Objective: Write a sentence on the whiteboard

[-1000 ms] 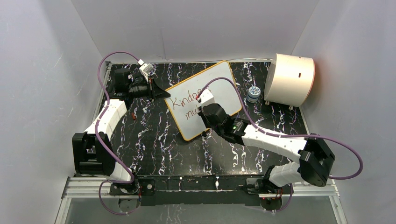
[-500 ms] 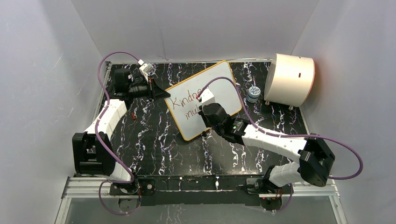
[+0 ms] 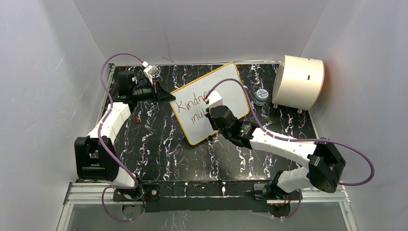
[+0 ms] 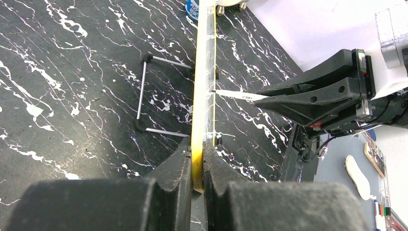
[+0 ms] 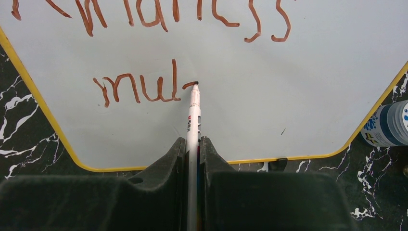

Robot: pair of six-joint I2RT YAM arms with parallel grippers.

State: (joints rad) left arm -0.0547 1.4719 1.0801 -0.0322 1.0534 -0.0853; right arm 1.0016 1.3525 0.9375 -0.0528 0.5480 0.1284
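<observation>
Quick look at the writing rig right now. The flat white rectangular whiteboard [image 3: 226, 84] with rounded corners and a thin orange-yellow rim sits slanted on the black marbled mat [image 3: 159, 139], towards the back and roughly in the middle, between the two arms.

The left gripper [image 4: 196, 147] is clenched on the board's yellow edge. In the left wrist view the board is edge-on, with one finger on each face. A thin metal wire stand [image 4: 140, 91] sticks out from one face down onto the mat.

The right gripper [image 5: 193, 142] is clamped around a slim white marker pen [image 5: 194, 113], which pokes straight out between the fingers. Its tip is touching the board surface.

The dark red handwritten marker lettering [image 5: 139, 89] runs in two slanted lines. From overhead, the top line reads "Kindne" before the right arm covers the rest. In the right wrist view it's cut off at the top, but the "ess" ending shows. The lower line reads "mul", plus a short stroke that ends exactly at the pen tip.

There's a small round blue-and-white jar [image 3: 261, 95] just beside the board's right corner. A cream half-cylinder drum with an orange edge [image 3: 298, 82] stands at the back right, near the jar and apart from the board.
</observation>
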